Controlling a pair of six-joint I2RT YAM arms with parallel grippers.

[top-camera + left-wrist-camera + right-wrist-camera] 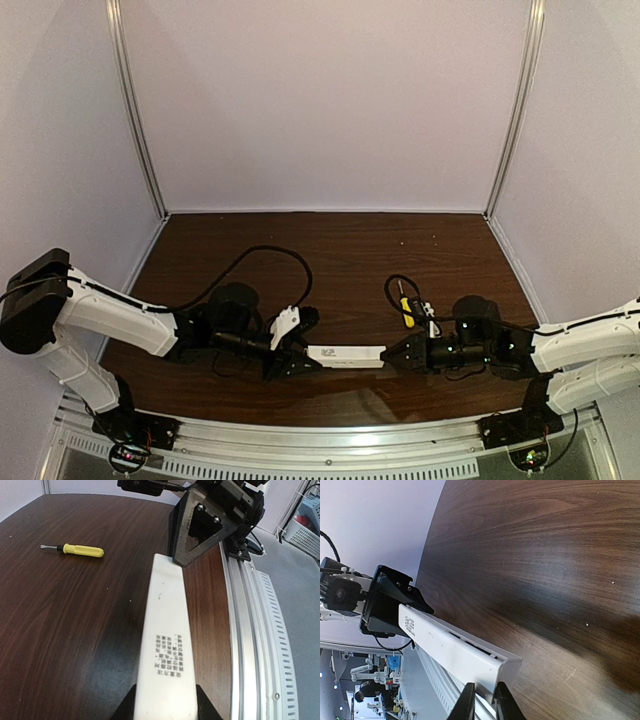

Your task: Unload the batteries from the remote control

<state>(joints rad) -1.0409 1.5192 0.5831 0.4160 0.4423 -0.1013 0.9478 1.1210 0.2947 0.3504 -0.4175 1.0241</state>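
- Although the overhead view takes in both arms, the remote (345,354) shows there only as a short white bar. It bridges the left gripper (300,352) and right gripper (396,355) near the front edge of the table (330,250). Its print and seams are too small to make out.
- Left wrist view: the remote runs away from the lens with its printed label facing up. The left gripper's dark fingers (205,711) flank its near end and are clamped on it, though the lower frame edge crops them.
- Same view: the right gripper's black finger covers the remote's far end and hides the contact there.
- Right wrist view: two fingertips (467,702), cropped at the bottom, stand close together about the remote's end corner, pinching it. A long gap along the remote's side shows only here.
- The remote's interior is hidden in every view, except for the part showing through the side gap in the right wrist view.
- A screwdriver (80,550) lies flat on the table, well apart from the remote. It is seen from the left wrist and overhead only.
- A metal rail (250,630) runs beside the remote.
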